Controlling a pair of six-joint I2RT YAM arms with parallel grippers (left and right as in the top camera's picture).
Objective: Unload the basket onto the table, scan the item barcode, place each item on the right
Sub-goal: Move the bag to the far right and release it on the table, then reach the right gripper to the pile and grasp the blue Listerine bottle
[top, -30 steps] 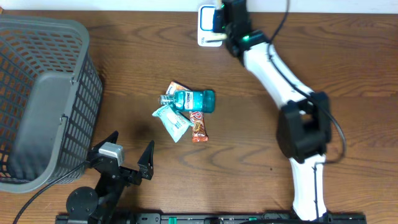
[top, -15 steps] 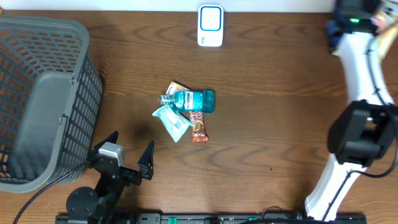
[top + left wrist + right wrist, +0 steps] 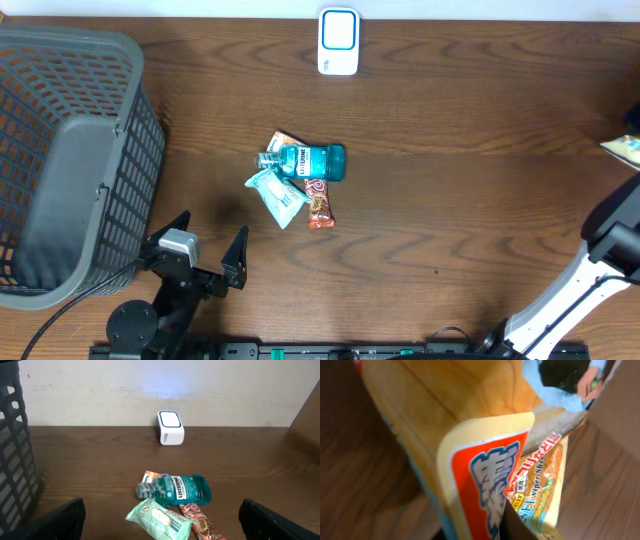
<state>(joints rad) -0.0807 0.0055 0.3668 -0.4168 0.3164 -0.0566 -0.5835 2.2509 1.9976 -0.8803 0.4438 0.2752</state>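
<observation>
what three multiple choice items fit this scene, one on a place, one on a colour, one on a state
1. At which edge of the table does the white scanner stand?
A. near
B. far
C. right

2. What colour is the mouthwash bottle?
A. red
B. yellow
C. teal

3. How do the jaws of the left gripper stand?
A. open, holding nothing
B. shut on the bottle
C. shut on nothing

Answers:
1. B: in the left wrist view it lies beyond the bottle.
2. C: both views show it teal.
3. A: its fingers stand wide apart with nothing between them.
</observation>
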